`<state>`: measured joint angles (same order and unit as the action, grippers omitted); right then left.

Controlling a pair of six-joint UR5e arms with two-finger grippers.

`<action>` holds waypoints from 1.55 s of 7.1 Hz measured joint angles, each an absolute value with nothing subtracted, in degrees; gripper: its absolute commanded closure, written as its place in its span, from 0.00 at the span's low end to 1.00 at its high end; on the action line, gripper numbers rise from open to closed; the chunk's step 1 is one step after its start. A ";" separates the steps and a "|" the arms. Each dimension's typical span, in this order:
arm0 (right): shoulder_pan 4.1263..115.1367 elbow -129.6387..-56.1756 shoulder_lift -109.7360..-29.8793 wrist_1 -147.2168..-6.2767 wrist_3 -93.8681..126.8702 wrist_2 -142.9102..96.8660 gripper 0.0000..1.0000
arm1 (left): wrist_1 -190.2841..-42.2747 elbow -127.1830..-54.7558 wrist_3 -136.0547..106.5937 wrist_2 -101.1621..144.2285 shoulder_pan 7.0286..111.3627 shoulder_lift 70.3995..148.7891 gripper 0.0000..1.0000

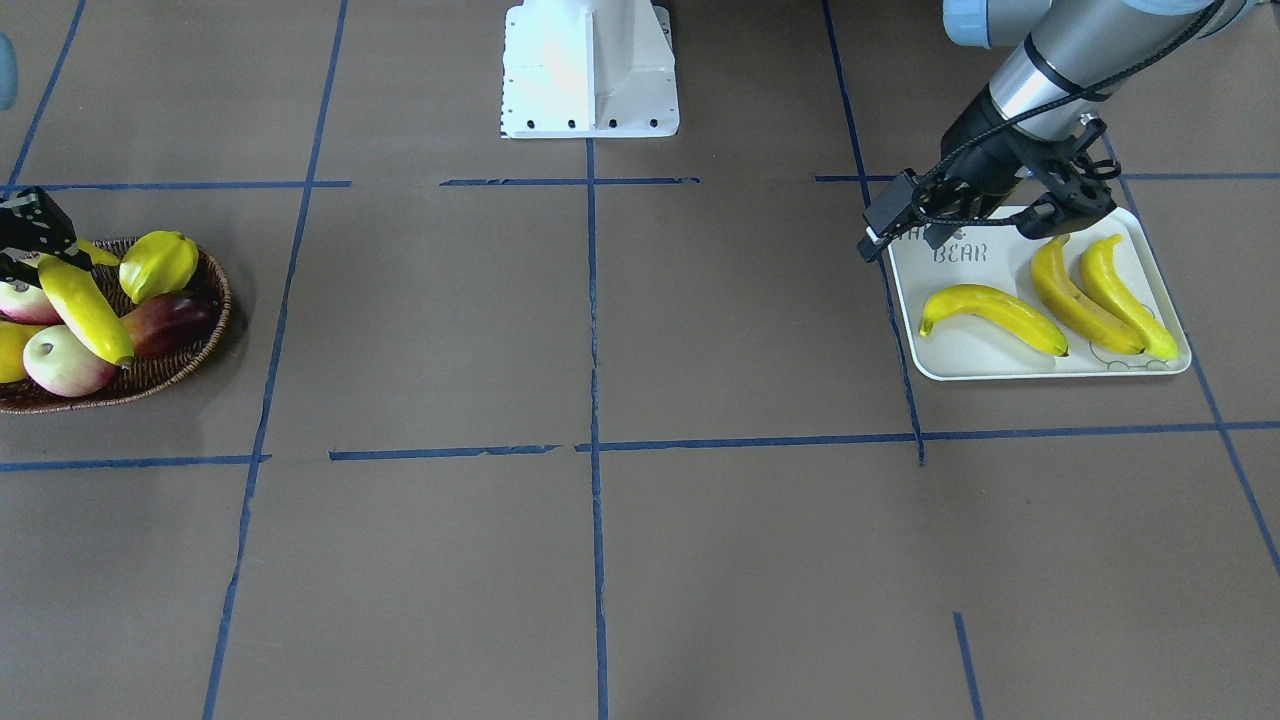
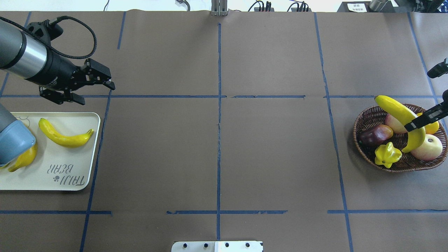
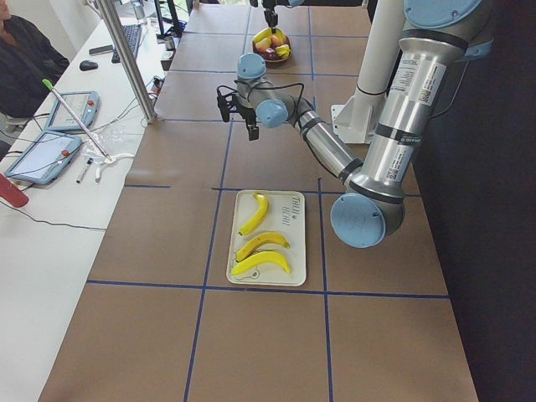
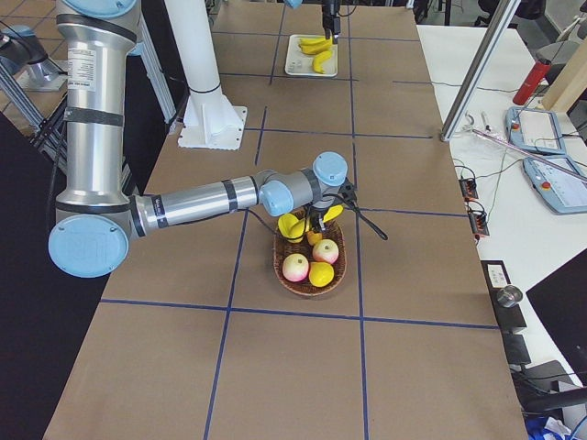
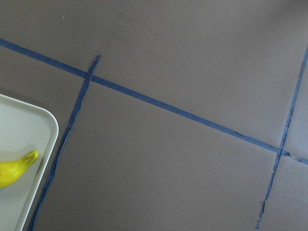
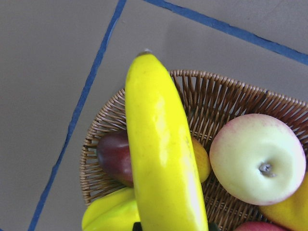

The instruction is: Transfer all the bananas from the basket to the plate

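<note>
My right gripper [image 2: 416,123] is shut on a yellow banana [image 2: 400,113] and holds it tilted just above the wicker basket [image 2: 364,119]. The held banana fills the right wrist view [image 6: 159,144] and also shows in the front-facing view [image 1: 85,310], next to the gripper [image 1: 40,240]. Three bananas [image 1: 990,312] [image 1: 1080,298] [image 1: 1125,295] lie on the off-white plate [image 1: 980,355]. My left gripper [image 2: 87,91] is open and empty, raised over the plate's far corner [image 5: 19,139]. In the overhead view my left arm hides part of the plate's bananas.
The basket also holds pink-cream apples [image 2: 428,147], a yellow star fruit [image 2: 386,154] and a dark red fruit [image 2: 376,134]. Brown paper with blue tape lines [image 2: 218,140] covers the table between basket and plate. The robot's white base [image 1: 590,70] stands at the near edge.
</note>
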<state>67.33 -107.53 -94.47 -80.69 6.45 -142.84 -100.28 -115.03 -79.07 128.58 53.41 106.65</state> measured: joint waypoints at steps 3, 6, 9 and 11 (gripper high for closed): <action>67.89 -109.90 -87.55 -80.62 15.94 -150.22 1.00 | -100.41 -114.68 -79.52 128.72 52.38 108.77 0.00; 59.56 -110.25 -73.14 -80.00 40.72 -148.99 1.00 | -104.18 -114.03 -88.61 128.84 50.22 112.93 0.00; 47.73 -111.35 -61.47 -79.88 60.47 -137.24 1.00 | -121.91 -110.43 -102.41 128.33 47.79 114.84 0.00; 41.46 -112.74 -58.40 -79.83 65.46 -130.55 1.00 | -127.74 -109.00 -106.45 125.15 45.64 117.05 0.00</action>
<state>41.46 -112.74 -58.40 -79.83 65.46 -130.55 -127.74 -109.00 -106.45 125.15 45.64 117.05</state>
